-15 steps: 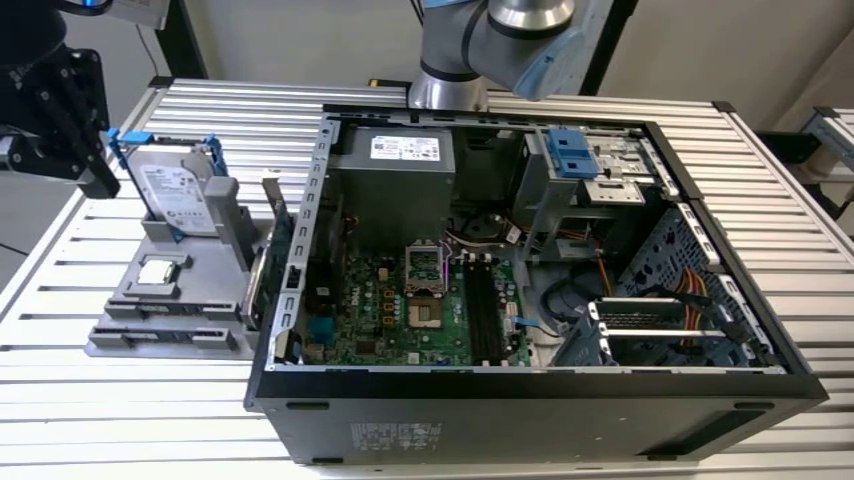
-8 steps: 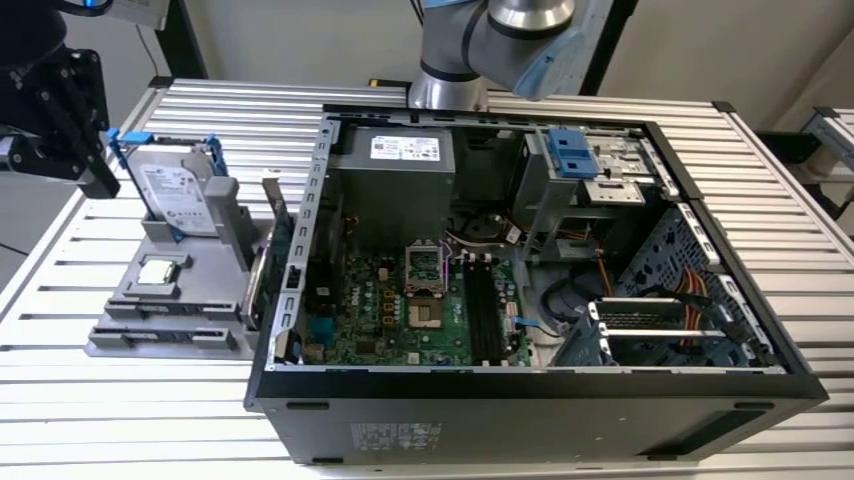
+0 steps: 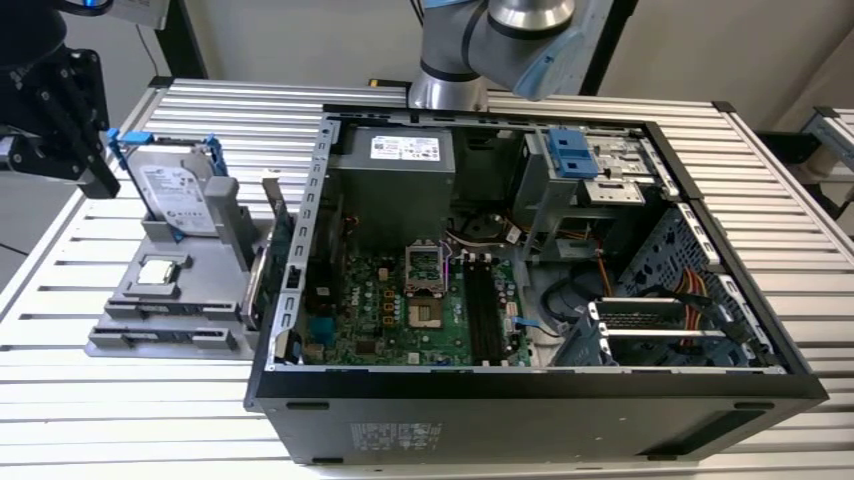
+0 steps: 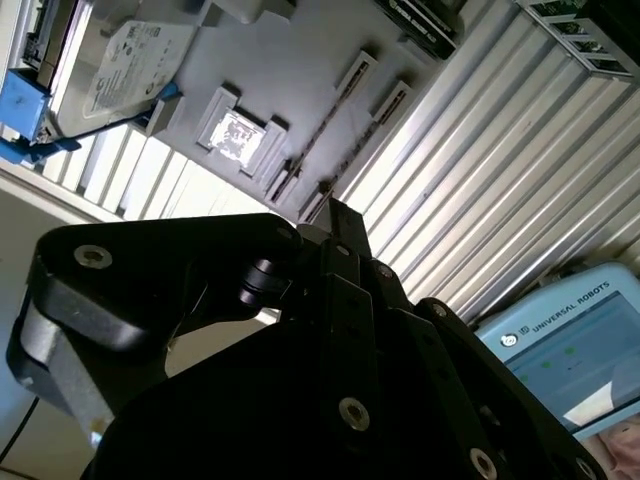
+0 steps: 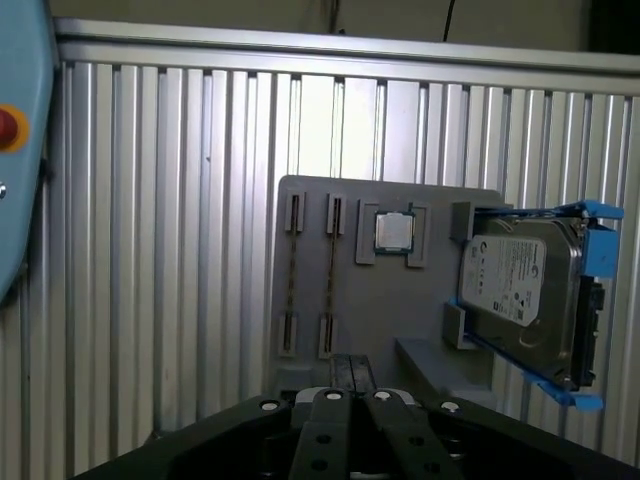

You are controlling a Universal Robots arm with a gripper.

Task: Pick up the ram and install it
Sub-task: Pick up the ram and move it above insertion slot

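Observation:
My gripper (image 3: 94, 180) hangs at the exterior view's left, above the table edge and apart from the grey fixture (image 3: 200, 340). In both wrist views its dark fingers (image 5: 352, 372) stand together, shut, with nothing seen between them. Its tip (image 4: 337, 215) points toward the fixture (image 5: 380, 310). Two narrow slots (image 5: 292, 275) on the fixture each show a thin dark line between end clips. I cannot tell whether that line is the ram, and the ram is not plainly in view. The motherboard's long black memory slots (image 3: 481, 305) lie inside the open computer case (image 3: 534, 385).
The fixture also carries a hard drive (image 3: 176, 190) in a blue bracket and a small square silver chip (image 3: 160, 270). A green card (image 3: 263, 270) stands between the fixture and the case wall. A pale blue device with a red button (image 5: 12, 130) lies beside the ribbed table (image 5: 150, 250).

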